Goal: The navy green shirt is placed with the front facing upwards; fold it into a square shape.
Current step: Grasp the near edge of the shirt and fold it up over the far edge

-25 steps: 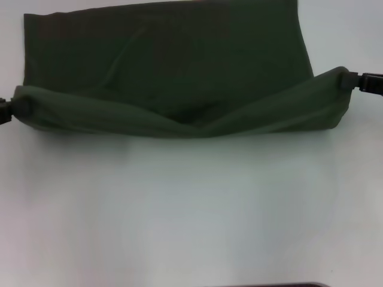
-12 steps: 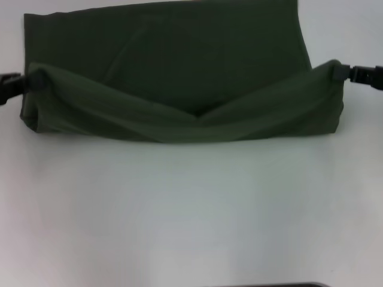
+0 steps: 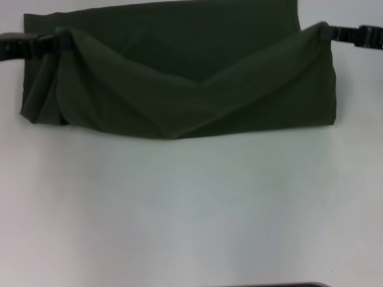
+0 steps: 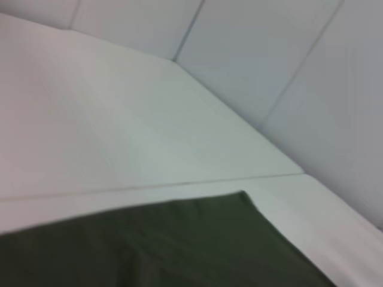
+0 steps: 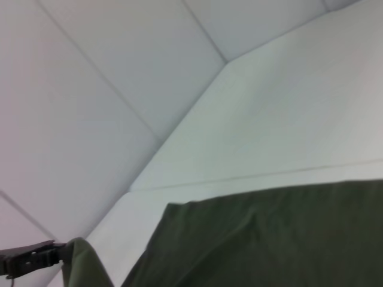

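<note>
You can't read any lettering or label on the navy green shirt (image 3: 179,89); only plain olive cloth shows, and its far edge is cut off. It lies across the far part of the white table (image 3: 191,209). The left gripper (image 3: 51,43) pinches one raised corner of the near fold, the right gripper (image 3: 328,32) the other; the cloth sags between them.
</note>
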